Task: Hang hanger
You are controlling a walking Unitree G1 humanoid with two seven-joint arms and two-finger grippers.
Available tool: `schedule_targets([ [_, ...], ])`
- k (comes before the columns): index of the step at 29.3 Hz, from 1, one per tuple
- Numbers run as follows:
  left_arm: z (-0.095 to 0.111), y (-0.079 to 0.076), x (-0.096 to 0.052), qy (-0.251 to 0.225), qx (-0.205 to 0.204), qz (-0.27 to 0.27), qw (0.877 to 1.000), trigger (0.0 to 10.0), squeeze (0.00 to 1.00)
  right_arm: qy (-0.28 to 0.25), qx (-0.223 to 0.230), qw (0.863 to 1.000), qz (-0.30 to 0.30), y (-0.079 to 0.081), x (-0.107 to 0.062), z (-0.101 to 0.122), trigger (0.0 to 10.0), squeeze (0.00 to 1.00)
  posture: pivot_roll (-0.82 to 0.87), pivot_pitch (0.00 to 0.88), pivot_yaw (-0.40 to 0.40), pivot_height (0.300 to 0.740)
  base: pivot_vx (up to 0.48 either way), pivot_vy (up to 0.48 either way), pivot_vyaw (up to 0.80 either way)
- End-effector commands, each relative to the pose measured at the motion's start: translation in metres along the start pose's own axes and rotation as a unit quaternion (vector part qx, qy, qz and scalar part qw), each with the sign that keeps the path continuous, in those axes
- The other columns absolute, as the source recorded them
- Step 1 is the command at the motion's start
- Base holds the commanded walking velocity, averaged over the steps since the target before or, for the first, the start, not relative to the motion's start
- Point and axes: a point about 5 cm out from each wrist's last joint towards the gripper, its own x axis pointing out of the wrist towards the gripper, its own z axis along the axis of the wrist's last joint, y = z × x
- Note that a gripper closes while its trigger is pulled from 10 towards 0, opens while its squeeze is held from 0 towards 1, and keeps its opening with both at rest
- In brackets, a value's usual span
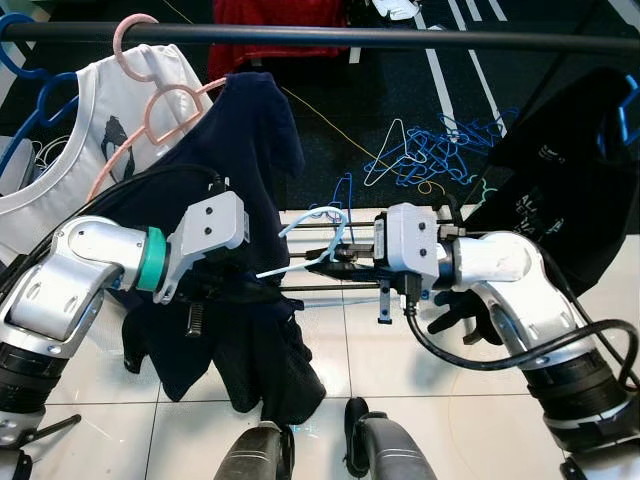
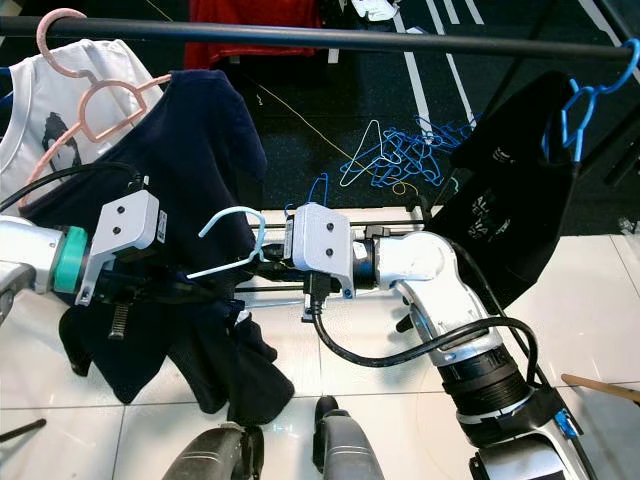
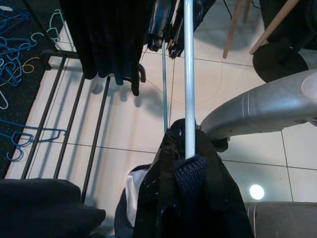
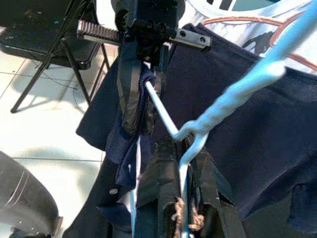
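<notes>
Hanger (image 1: 312,243) gripped by both grippers' jaws.

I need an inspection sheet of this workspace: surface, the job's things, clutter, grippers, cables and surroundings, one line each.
Surface: white tiled floor, meeting a dark carpet farther away.
Job's things: light blue wire hanger held between both grippers, its hook pointing up; dark navy garment draped at it; black horizontal clothes rail above.
Clutter: heap of blue wire hangers on the carpet.
Grippers: left gripper shut on the hanger's arm and the navy cloth; right gripper shut on the hanger's other arm beside the neck.
Cables: black cable looping under the right wrist; thin yellow cord on the carpet.
Surroundings: white printed shirt on a blue hanger; black garment on a blue hanger.
</notes>
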Motion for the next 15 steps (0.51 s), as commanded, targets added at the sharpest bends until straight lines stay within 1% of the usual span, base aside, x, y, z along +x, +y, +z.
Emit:
schedule_targets([
  [1,0.016,-0.003,0.0,-0.033,0.044,-0.006,0.998,10.0,0.0,0.003,0.014,1.0,0.011,0.008,0.006,-0.007,10.0,1.0,0.0,0.159,0.089,0.74,0.0,0.0,0.0],
  [3,0.012,-0.003,-0.001,-0.024,0.042,0.003,0.999,10.0,0.0,0.002,0.016,1.0,0.003,0.007,0.003,-0.008,10.0,1.0,0.0,0.159,0.088,0.74,0.0,0.0,0.0],
  [8,0.012,-0.005,-0.001,-0.022,0.039,0.001,0.999,10.0,0.0,0.004,0.011,1.0,-0.005,0.005,0.001,-0.008,10.0,1.0,0.0,0.159,0.087,0.74,0.0,0.0,0.0],
  [9,0.011,-0.004,-0.001,-0.02,0.039,0.007,0.999,10.0,0.0,0.002,0.019,1.0,-0.016,0.002,-0.005,-0.006,10.0,0.0,0.0,0.16,0.083,0.74,0.0,0.0,0.0],
  [10,0.011,-0.003,-0.001,-0.018,0.04,0.011,0.999,10.0,0.0,0.001,0.024,0.999,-0.023,-0.001,-0.01,-0.005,10.0,0.0,0.0,0.16,0.083,0.74,0.0,0.0,0.0],
  [12,0.009,0.0,0.0,-0.017,0.039,0.027,0.999,10.0,0.0,-0.012,0.048,0.998,-0.037,-0.003,-0.023,0.003,10.0,0.0,0.0,0.162,0.084,0.74,0.0,0.0,0.0],
  [13,0.009,0.0,0.0,-0.017,0.039,0.027,0.999,10.0,0.0,-0.012,0.048,0.998,-0.037,-0.003,-0.023,0.003,10.0,0.0,0.0,0.162,0.084,0.74,0.0,0.0,0.0],
  [14,0.008,0.001,0.0,-0.018,0.037,0.031,0.999,10.0,0.0,-0.018,0.054,0.998,-0.042,-0.002,-0.028,0.007,10.0,0.0,-0.01,0.165,0.086,0.74,0.0,0.0,0.0],
  [15,0.008,0.001,0.0,-0.018,0.037,0.031,0.999,10.0,0.0,-0.018,0.054,0.998,-0.042,-0.002,-0.028,0.007,10.0,0.0,-0.01,0.165,0.086,0.74,0.0,0.0,0.0],
])
